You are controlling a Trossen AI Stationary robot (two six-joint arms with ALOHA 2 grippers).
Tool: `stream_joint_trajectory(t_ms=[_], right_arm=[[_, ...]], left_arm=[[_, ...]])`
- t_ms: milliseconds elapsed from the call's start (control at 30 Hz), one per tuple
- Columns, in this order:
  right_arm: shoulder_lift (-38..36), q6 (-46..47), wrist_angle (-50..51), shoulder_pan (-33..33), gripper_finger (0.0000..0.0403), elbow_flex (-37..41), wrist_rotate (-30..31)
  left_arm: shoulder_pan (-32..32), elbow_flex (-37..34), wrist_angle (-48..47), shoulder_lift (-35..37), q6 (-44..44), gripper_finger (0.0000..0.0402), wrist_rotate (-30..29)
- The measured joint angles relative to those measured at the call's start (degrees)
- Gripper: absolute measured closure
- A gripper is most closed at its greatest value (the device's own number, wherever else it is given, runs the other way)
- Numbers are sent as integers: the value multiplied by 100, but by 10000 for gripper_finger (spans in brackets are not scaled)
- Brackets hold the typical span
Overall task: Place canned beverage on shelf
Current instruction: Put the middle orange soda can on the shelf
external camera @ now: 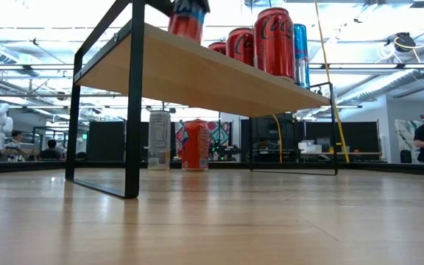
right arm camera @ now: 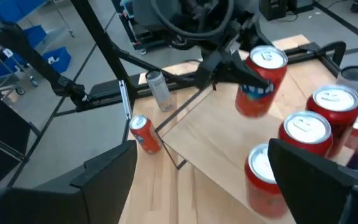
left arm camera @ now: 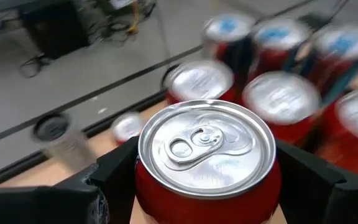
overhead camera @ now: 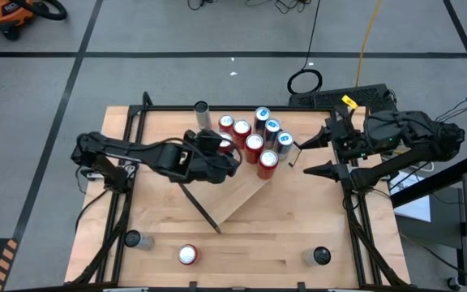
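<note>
Gripping red can [left arm camera: 207, 163] between left hand [left arm camera: 207, 186] fingers, above shelf [overhead camera: 246, 199].

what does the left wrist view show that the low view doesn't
Only the left wrist view shows the left gripper with its fingers on either side of a red can, and that can's silver lid with its pull tab.

Only the low view shows the underside of the shelf, its black bracket standing on the table, and an orange can and a pale can on the table beyond it.

Both show the red cans already on the shelf.
</note>
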State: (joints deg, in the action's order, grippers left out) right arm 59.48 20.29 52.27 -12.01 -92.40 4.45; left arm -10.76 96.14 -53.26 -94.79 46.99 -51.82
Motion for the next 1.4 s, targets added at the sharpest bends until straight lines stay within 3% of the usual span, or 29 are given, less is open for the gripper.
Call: stream_joint_trajectory(t_ms=[100,467,633,700,900,1100,1300,1400], right_arm=[[-77,89,224,0,64,0,0],[-284,145,498,0,64,0,25],[-254,131,498,0,64,0,155],[-228,131,498,0,64,0,159],[-201,165,498,0,64,0,169],[-201,197,498,0,64,0,173],[-173,153,498,0,64,0,175],[-154,151,500,0,64,0,176]], left_arm=[[51,-7,-352,101,30,113,31],[566,2,-1192,1532,-863,112,-254],[718,2,-1436,2018,-781,112,-627],[668,-25,-1523,2114,-328,112,-735],[21,-1117,-286,2051,778,112,-1702],[-187,-2128,1687,1608,793,112,-1728],[-289,-2267,2318,1042,767,112,-1717],[-287,-2267,2519,842,768,112,-1442]])
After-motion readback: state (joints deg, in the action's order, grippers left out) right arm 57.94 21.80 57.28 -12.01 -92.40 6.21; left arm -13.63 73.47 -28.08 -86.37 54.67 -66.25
